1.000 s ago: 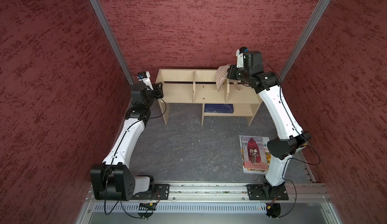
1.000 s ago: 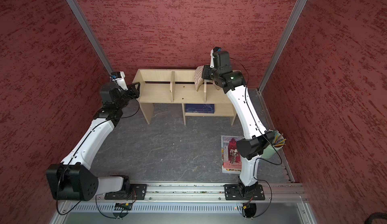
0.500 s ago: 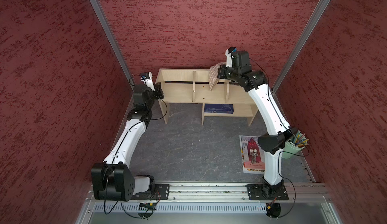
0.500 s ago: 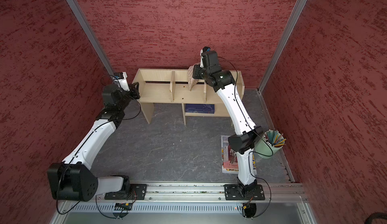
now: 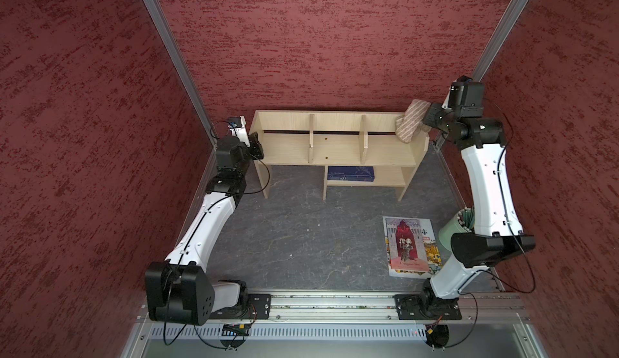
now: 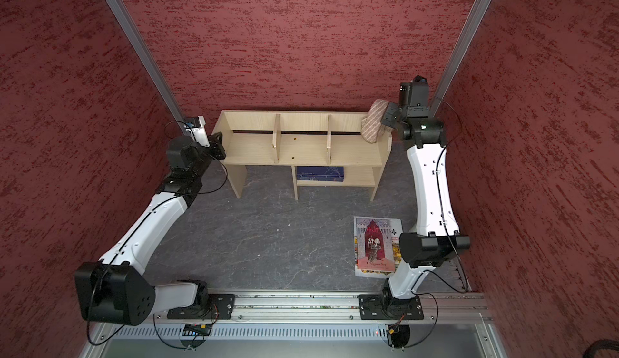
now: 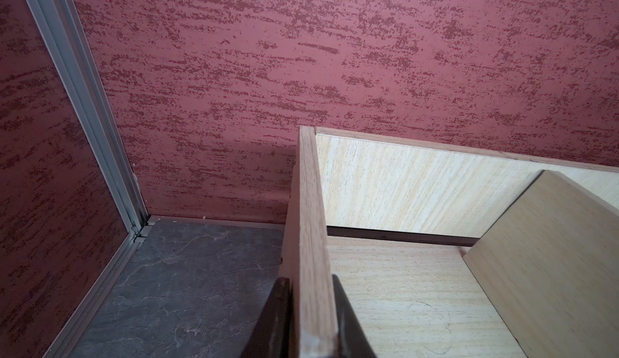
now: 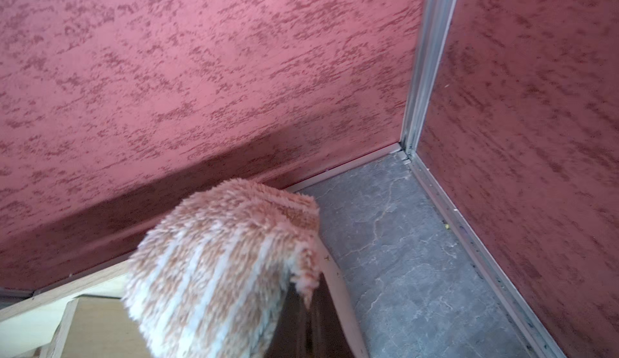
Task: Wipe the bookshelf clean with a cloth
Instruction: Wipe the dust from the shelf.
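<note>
While the left jaws clamp the stiff bookshelf [image 5: 335, 145] by its end panel, the right jaws pinch the soft, seemingly light cloth [image 5: 410, 122], hanging limp ahead of them.

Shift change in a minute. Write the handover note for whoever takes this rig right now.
Left gripper: closed on the left side panel of the bookshelf, one finger on each side, apparently bracing it.
Right gripper: shut on the cloth, held at the far corner of the right compartment.
Done: the cloth is in hand and at the shelf. How much has been wiped cannot be told.
Left: two small specks lie in the middle compartment. Wipe there, then probably the left compartment.
The picture book lies on the floor, away from the shelf.
</note>
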You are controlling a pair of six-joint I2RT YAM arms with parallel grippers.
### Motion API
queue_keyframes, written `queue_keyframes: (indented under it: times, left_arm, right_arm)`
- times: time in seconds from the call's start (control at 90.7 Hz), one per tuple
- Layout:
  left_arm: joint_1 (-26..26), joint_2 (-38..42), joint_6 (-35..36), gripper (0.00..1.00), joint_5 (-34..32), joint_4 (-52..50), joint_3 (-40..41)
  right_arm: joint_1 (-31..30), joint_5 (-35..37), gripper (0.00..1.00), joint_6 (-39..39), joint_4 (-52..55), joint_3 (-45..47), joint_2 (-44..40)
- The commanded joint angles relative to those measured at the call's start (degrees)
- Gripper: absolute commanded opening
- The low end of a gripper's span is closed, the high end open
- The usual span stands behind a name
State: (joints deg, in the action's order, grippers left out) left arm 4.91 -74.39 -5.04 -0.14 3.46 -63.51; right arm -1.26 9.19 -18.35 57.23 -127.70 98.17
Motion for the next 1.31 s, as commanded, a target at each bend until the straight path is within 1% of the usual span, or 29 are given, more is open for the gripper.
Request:
queue_keyframes:
  times: [0.0,0.143,0.287,0.507,0.694,0.804,0.992,1.069,1.146,1.245,1.3]
  left_arm:
    - [2.13,1.08,-4.36,0.0,6.49,-1.0,1.01]
    - [2.29,1.31,-4.23,0.0,6.97,-0.92,1.09]
    - [2.99,1.11,-4.37,0.0,7.26,-1.09,1.02]
    - [3.38,0.77,-4.45,0.0,6.77,-1.51,0.74]
    - [3.35,0.03,-4.45,0.0,6.41,-2.73,-0.02]
    - [3.36,-0.44,-4.54,0.0,6.38,-3.44,-0.46]
    - [3.34,-0.75,-4.63,0.0,6.34,-3.74,-0.75]
    - [3.24,-0.68,-4.61,0.0,6.31,-3.82,-0.78]
    - [3.3,-0.65,-4.62,0.0,6.41,-3.86,-0.79]
    - [3.29,-0.67,-4.68,0.0,6.32,-3.74,-0.67]
    - [3.19,-0.67,-4.55,0.0,6.21,-3.75,-0.67]
  right_arm:
    - [-0.02,-3.03,0.0,0.58,2.83,-0.37,1.67]
    - [-0.42,-11.06,0.0,-2.05,-0.28,0.55,2.0]
    - [-3.17,-15.34,0.0,-3.07,-2.87,-0.82,2.93]
    - [-10.37,-17.38,0.0,-3.43,-3.19,-5.35,6.68]
    - [-14.68,-18.79,0.0,-1.95,-3.54,-7.81,7.89]
    - [-16.52,-20.36,0.0,-0.56,-2.9,-7.18,6.89]
    - [-19.09,-22.8,0.0,3.22,-4.32,-1.61,2.95]
    - [-19.13,-22.64,0.0,3.45,-4.17,-1.35,2.75]
    - [-19.06,-20.19,0.0,3.59,-3.81,-3.48,3.77]
    - [-19.09,-16.16,0.0,3.51,-0.7,-12.14,8.4]
    - [-19.07,-11.84,0.0,3.34,2.13,-18.38,12.07]
